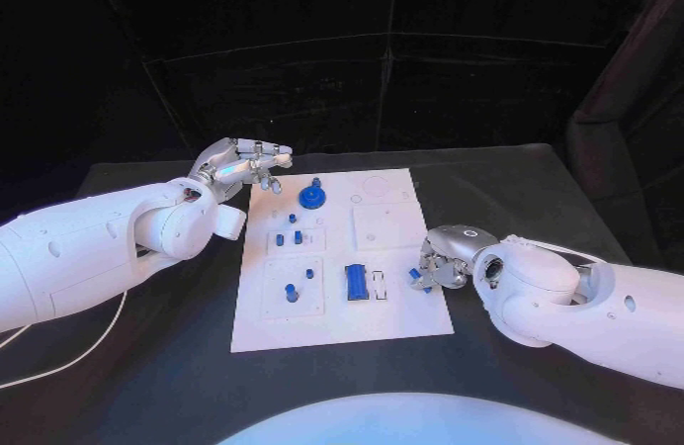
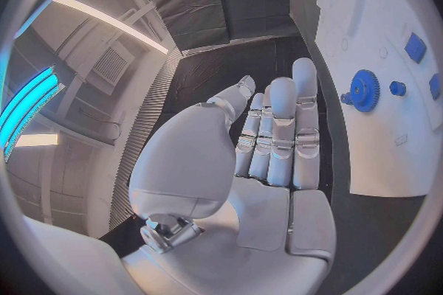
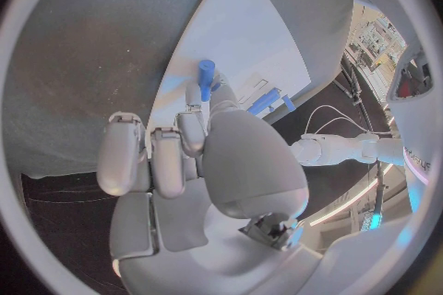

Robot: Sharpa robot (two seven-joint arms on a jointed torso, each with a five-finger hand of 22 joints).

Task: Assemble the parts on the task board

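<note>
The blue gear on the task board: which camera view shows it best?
The left wrist view: the blue gear is large there, its toothed rim clear, beyond the open left hand. The head view shows it small, near the task board far end. The right wrist view gives no clear sight of it.

Surface: a black, matt, cloth-covered surface, its far edge running across the head view below a dark backdrop.
On it, middle: a flat white rectangular task board plate, lying lengthwise away from the robot, its near edge slightly askew.
On it, left: a thin white cable, curving over the black cover near the left arm.
Board's contact: lies flat on the surface, dark cover showing on all sides.
</note>
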